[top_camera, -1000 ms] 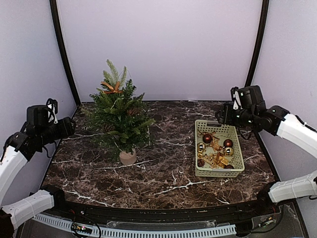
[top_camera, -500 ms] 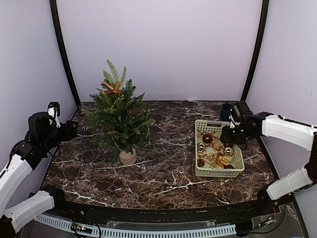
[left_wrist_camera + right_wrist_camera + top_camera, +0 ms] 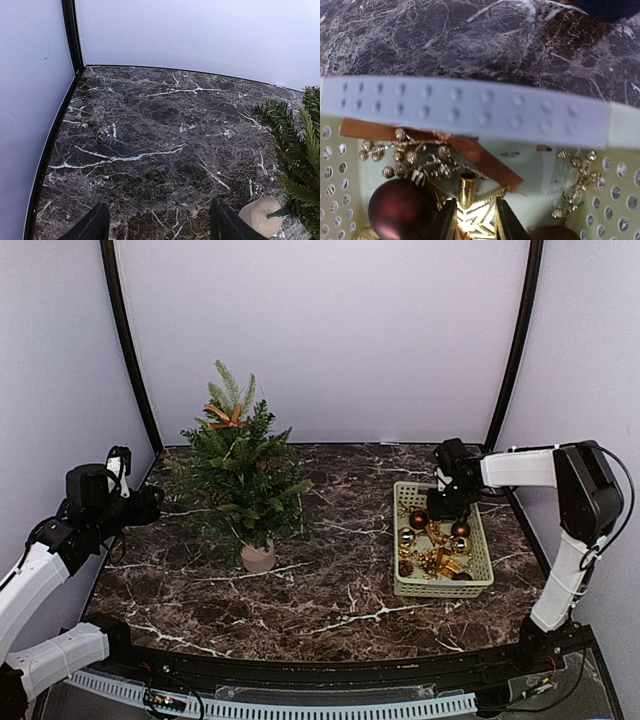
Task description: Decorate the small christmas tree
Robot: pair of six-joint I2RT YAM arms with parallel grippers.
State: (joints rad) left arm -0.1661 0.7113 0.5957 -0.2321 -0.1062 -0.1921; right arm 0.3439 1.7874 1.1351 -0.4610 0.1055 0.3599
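Note:
The small christmas tree (image 3: 240,475) stands in its beige pot (image 3: 258,557) at the table's left middle, with an orange-brown bow (image 3: 228,418) near its top. A pale green basket (image 3: 441,590) of ornaments sits to the right. My right gripper (image 3: 441,508) reaches down into the basket's far end. Seen from the right wrist, this gripper (image 3: 474,222) is closing on a gold star topper (image 3: 472,216), a finger at each side. My left gripper (image 3: 157,225) hangs open and empty above the marble, left of the pot (image 3: 257,215) and the tree's branches (image 3: 295,150).
In the basket lie a dark red ball (image 3: 400,210), a brown ribbon (image 3: 480,155), gold bead sprigs (image 3: 415,157) and gold balls (image 3: 407,537). The basket's rim (image 3: 470,107) crosses just beyond my right fingers. A dark blue object (image 3: 610,7) stands behind the basket. Enclosure walls ring the table.
My right arm swung in from the far right and dropped into the basket, its jaws closing on the gold star. The left arm drifted slightly toward the tree.

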